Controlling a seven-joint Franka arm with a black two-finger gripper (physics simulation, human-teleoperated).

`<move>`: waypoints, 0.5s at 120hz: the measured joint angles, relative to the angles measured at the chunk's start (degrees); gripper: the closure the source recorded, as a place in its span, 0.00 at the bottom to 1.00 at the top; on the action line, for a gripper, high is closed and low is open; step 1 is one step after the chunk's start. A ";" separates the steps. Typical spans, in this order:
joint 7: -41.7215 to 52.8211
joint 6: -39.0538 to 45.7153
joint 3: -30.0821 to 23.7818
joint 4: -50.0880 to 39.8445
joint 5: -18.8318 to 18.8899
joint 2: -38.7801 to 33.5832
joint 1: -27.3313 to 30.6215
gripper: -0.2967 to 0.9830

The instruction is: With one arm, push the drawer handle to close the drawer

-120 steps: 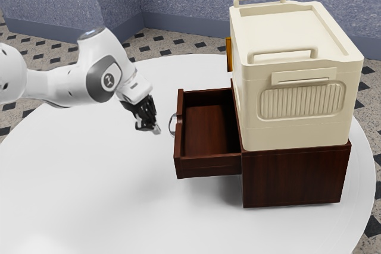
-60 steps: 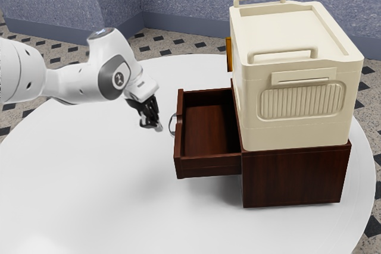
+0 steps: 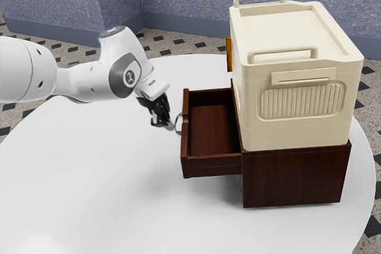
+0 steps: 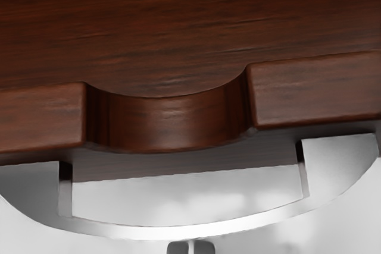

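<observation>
Exterior view: white arm (image 3: 77, 82) enters from the frame's left edge, above mid-height, its forward link near level, wrist (image 3: 127, 71) bent downward, and black gripper (image 3: 171, 126) just left of the frame's centre, tilted down and rightward, fingers (image 4: 178, 248) drawn together.

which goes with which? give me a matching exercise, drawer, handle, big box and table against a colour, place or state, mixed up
Column one:
1. drawer
2. handle
3. big box
4. table

Column two:
A. cream, on top of the wooden cabinet
B. white, beneath everything else listed
C. dark brown, standing open
D. curved, silvery metal

Right pairs: 1-C; 2-D; 3-A; 4-B
</observation>
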 joint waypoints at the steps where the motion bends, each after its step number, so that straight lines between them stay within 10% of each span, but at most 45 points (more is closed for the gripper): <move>1: 0.00 0.00 -0.10 0.07 0.00 0.09 0.06 0.85; 60: -0.01 -1.09 -7.36 6.01 -0.96 4.26 5.04 0.85</move>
